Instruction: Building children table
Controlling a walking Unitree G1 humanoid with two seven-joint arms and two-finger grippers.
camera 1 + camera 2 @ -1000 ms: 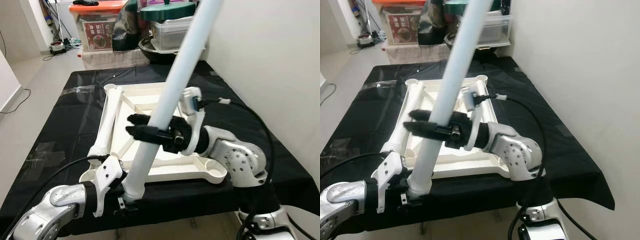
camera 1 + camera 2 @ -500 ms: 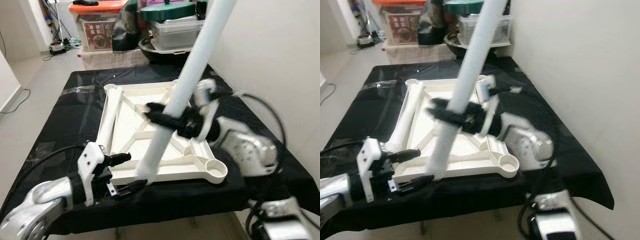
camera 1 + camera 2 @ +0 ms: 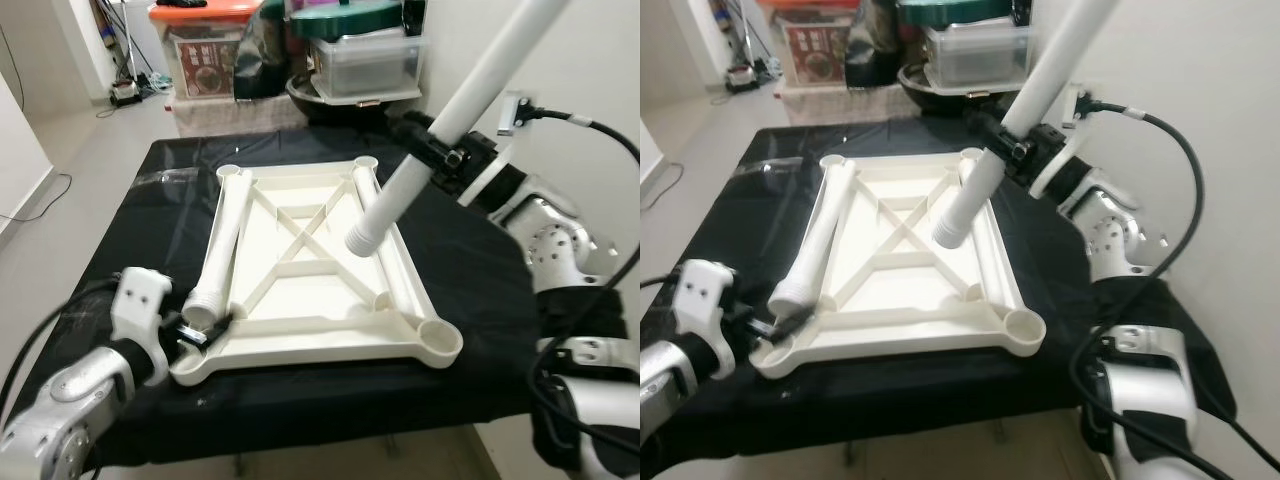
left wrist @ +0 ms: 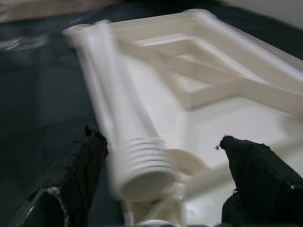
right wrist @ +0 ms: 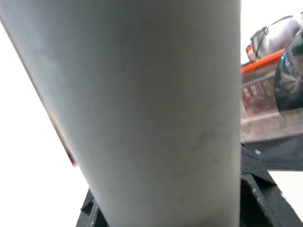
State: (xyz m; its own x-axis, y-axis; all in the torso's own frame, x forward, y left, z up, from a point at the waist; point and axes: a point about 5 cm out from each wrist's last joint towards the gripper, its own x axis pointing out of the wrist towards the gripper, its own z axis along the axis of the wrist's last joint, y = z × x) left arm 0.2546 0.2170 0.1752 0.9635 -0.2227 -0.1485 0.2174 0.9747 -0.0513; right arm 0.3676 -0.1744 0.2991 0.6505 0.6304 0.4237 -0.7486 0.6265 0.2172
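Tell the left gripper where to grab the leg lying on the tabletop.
Grip the leg on the smooth shaft just beyond its ribbed end, fingers straddling it from either side, coming in from the near edge. It lies flat along the tabletop's left rail with that end toward the open left gripper, so a hold there looks likeliest.
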